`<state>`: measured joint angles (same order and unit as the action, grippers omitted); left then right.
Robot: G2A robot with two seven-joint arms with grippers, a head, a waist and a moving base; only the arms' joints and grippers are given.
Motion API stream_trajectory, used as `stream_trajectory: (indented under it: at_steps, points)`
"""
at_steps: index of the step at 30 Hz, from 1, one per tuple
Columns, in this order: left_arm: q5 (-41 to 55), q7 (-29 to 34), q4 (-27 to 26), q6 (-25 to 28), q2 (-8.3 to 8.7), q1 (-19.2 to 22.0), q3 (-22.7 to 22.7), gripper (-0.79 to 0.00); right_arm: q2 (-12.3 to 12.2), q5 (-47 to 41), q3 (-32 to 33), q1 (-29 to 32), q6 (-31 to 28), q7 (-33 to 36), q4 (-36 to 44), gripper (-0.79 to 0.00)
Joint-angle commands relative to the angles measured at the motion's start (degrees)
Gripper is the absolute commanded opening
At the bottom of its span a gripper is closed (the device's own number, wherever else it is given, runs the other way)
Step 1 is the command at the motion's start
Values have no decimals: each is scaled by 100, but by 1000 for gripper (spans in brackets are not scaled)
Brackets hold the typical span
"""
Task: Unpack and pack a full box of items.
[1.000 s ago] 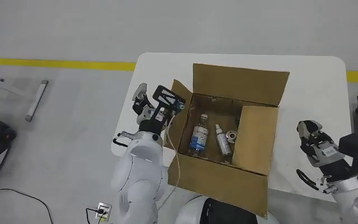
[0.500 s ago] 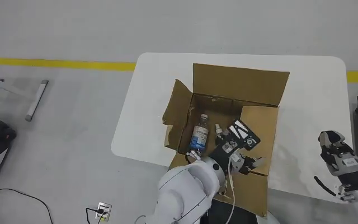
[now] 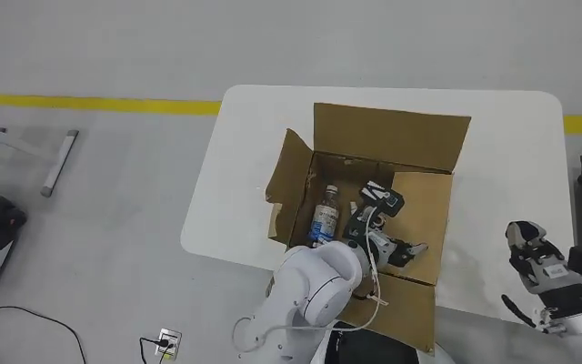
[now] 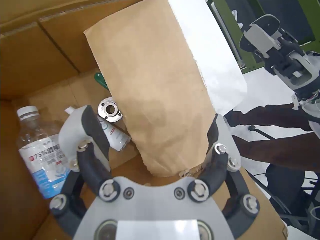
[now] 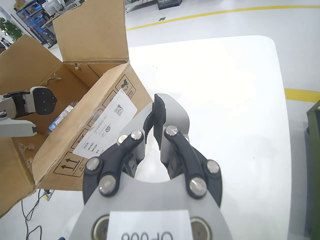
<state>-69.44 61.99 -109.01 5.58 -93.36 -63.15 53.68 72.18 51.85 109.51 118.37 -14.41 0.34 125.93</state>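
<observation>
Spread wide, the left fingers (image 4: pixel 87 131) are straddling the near end of the right flap (image 4: pixel 155 76) of the box (image 3: pixel 391 136), one finger inside the box and the other outside. Whether either pad is touching the cardboard cannot be told. The right fingers (image 5: pixel 158 113) are pressing together on nothing, hovering over the near right part of the table (image 3: pixel 509 136), just right of the box.

The box is plain brown corrugated cardboard, sitting open near the middle of the white table. Its far flap is standing up, its left flap is splaying outward, and the right flap is leaning in over the opening. A white label and black handling marks are showing on the right wall. Inside, a clear bottle (image 4: pixel 37 151) with a white cap and a blue-and-white label is lying along the left side. Beside it a small white spray bottle (image 4: pixel 113 137) is lying on the box floor, with a round metal flange (image 4: pixel 109 108) at its far end.

A second ago the left arm was outside the box at the left flap. It has since swung across to the right flap, and over the last half second it has been edging toward the far side. The right fingers have been drifting back leftward from the table's right edge. The clear bottle has not shifted.
</observation>
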Motion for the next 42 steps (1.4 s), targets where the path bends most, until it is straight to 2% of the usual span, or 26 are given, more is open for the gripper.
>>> stream_trajectory:
  at_steps: [1, 9, 15, 19, 26, 28, 34, 36, 38, 39, 40, 41, 42]
  points:
    - [8, 2, -4, 4, 0, -3, 0, 0, 4, 80, -104, -17, -20, 13, -14, -736]
    - [8, 2, -4, 4, 0, -3, 0, 0, 13, 536, -512, -201, 21, 64, -226, -748]
    - [546, -859, 422, -351, -15, -245, 64, 0, 9, 781, -719, -421, 75, 219, -406, -770]
    - [1137, -1084, 654, -640, -41, -247, 194, 0, 13, 971, -873, -512, 140, 229, -499, -776]
    - [2457, -779, 924, -911, -57, -96, 495, 0, 18, 1132, -1101, -588, 162, 274, -644, -779]
    - [2486, -536, 1033, -964, -44, 15, 493, 0, 18, 1138, -1153, -625, 146, 286, -672, -779]
    - [3126, -471, 1082, -1032, -46, 135, 501, 0, 18, 1232, -1275, -721, 171, 335, -676, -776]
    - [3244, -459, 1051, -1028, -39, 199, 494, 0, 17, 1238, -1286, -745, 193, 351, -668, -751]
    - [3504, -476, 1002, -1022, -42, 210, 501, 0, 19, 1201, -1264, -753, 239, 340, -652, -674]
    - [3771, -467, 962, -1037, -49, 222, 526, 0, 23, 1163, -1211, -756, 349, 299, -641, -557]
    - [3921, -444, 939, -1033, -48, 263, 558, 0, 33, 1039, -1165, -750, 493, 238, -631, -314]
    - [3977, -417, 905, -1034, -41, 325, 592, 0, 48, 833, -1100, -738, 679, 176, -609, 0]
    - [4065, -403, 847, -1042, -38, 378, 619, 0, 56, 716, -1022, -718, 820, 175, -571, 0]
